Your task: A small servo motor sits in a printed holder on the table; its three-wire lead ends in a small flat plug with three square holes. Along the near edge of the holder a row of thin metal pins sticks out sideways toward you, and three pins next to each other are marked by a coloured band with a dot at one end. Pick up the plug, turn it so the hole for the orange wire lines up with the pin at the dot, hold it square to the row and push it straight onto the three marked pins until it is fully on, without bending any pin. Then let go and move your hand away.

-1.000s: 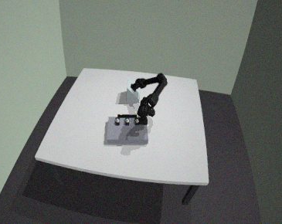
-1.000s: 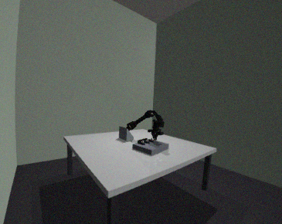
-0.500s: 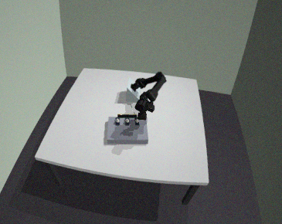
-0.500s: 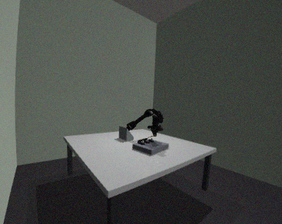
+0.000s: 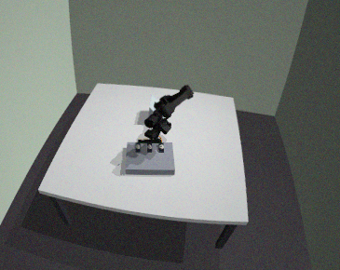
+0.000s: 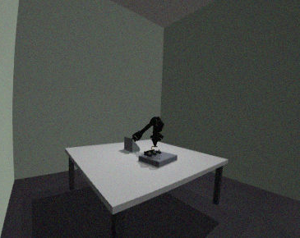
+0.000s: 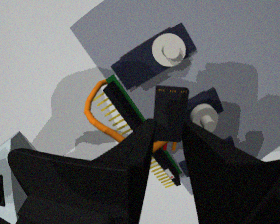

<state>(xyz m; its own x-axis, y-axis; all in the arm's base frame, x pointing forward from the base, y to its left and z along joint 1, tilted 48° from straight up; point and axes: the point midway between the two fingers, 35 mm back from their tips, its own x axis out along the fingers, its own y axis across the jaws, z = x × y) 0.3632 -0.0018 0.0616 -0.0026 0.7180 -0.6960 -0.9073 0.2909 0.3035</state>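
My gripper [image 5: 151, 139] [image 6: 154, 146] is shut on the black plug [image 7: 171, 111], held by its sides above the pin row. The plug's end with small gold-marked holes points to the top of the wrist view. The orange lead [image 7: 90, 112] loops from the plug's rear to the left; a bit of red wire shows below it. The holder [image 5: 150, 164] [image 6: 167, 158] [image 7: 108, 35] is a grey block. Its gold pins [image 7: 112, 113] stick out from a black strip on a green board, slanting across the wrist view. The plug is askew to this row. The middle pins and the coloured band are hidden.
Dark blocks with round white tops stand on the holder close to the plug, one [image 7: 169, 50] above it and another [image 7: 204, 117] at its right. A pale upright panel [image 6: 127, 144] stands on the white table [image 5: 209, 177] [image 6: 114, 180] behind the holder.
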